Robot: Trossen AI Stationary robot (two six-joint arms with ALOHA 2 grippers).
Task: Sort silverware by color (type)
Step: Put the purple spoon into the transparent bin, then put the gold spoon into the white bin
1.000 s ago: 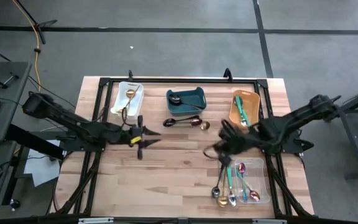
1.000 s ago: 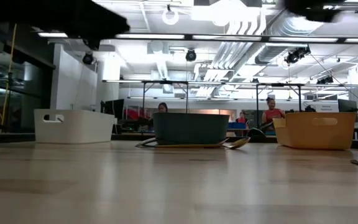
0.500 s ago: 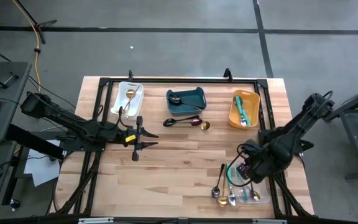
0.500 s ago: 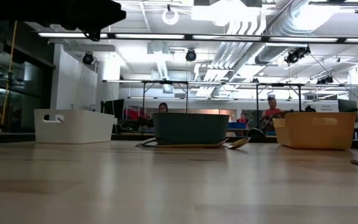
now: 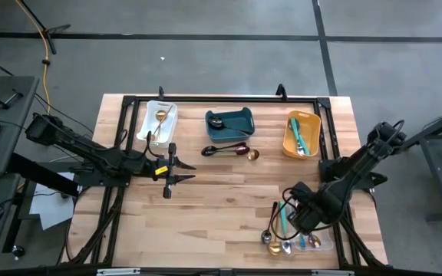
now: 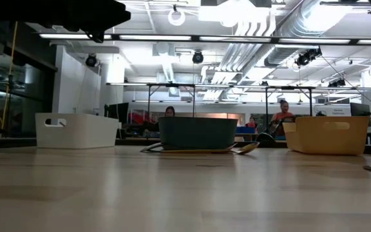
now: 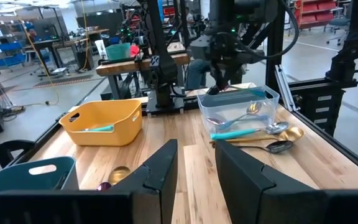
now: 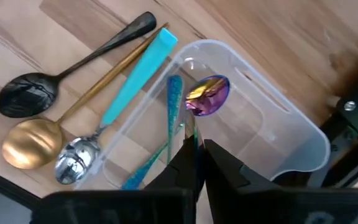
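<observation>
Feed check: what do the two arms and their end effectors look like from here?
Both arms are dark, jointed links. The left arm carries a yellow marking near its wrist and a two-finger black end effector. The right arm is all black with looped cables around its end effector; its fingers are slim and dark.

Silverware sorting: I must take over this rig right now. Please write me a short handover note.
Left gripper: fingers apart, empty, above the table's middle. Right gripper: fingers shut, holding nothing visible, over the clear bin.
Sorted: gold spoon in white bin, black spoon in teal bin, teal-handled utensils in orange bin.
Left: three spoons in front of the teal bin; the mixed pile in and beside the clear bin.
</observation>
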